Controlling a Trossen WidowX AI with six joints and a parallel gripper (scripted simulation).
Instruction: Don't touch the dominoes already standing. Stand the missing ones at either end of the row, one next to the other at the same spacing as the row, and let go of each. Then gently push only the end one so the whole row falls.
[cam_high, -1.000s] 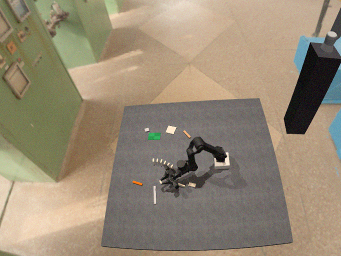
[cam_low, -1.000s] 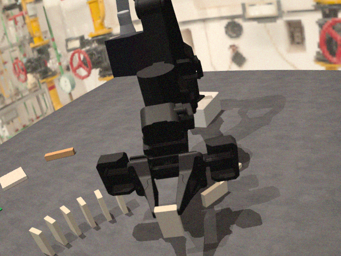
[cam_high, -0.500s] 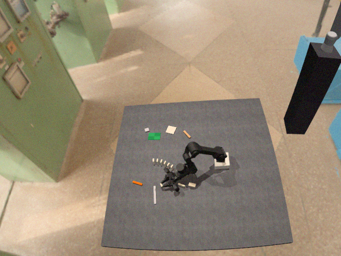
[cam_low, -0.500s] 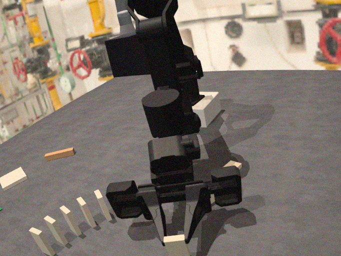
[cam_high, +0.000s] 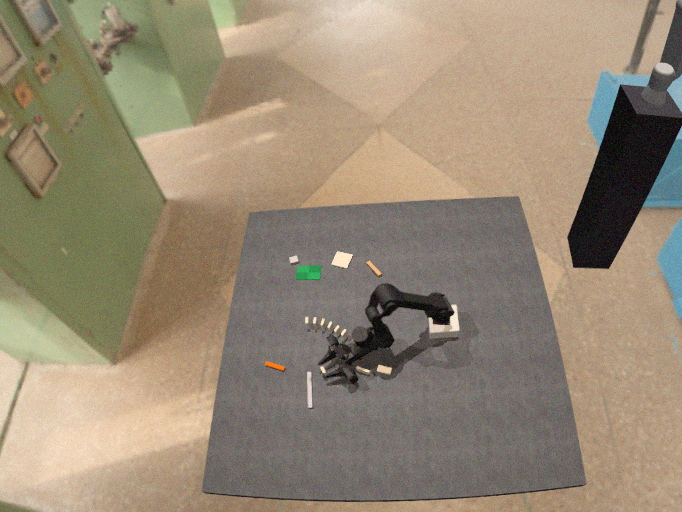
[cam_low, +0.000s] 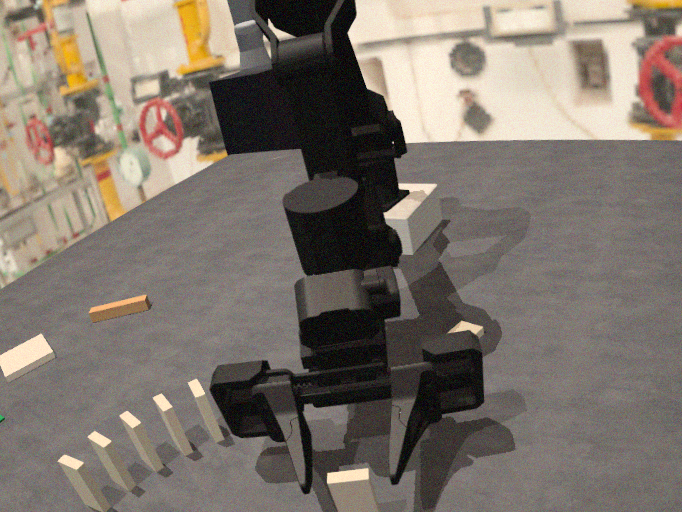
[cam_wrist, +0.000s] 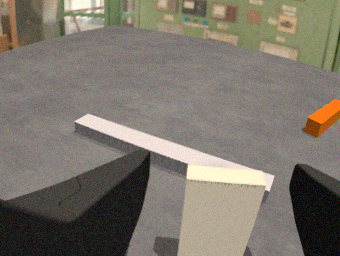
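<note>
With my black two-fingered hand (cam_high: 322, 372) (cam_low: 350, 487) (cam_wrist: 223, 169) spread wide, holding nothing, the upright cream rectangular domino (cam_high: 323, 369) (cam_low: 352, 489) (cam_wrist: 220, 215) stands between my fingertips, broad face toward my palm, well apart from the cream standing row (cam_high: 322, 321) (cam_low: 142, 440).

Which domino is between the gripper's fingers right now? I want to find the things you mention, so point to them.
The upright one (cam_high: 323, 369) (cam_low: 352, 491) (cam_wrist: 222, 215) standing apart from the curved row; the open gripper (cam_high: 333, 375) (cam_low: 350, 484) (cam_wrist: 223, 169) straddles it without clamping it, and no other domino stands between the fingers.

Soft, warm light casts overlapping shadows beside the black arm (cam_high: 410, 300) (cam_low: 336, 110), while grain covers slightly blurred backgrounds.
</note>
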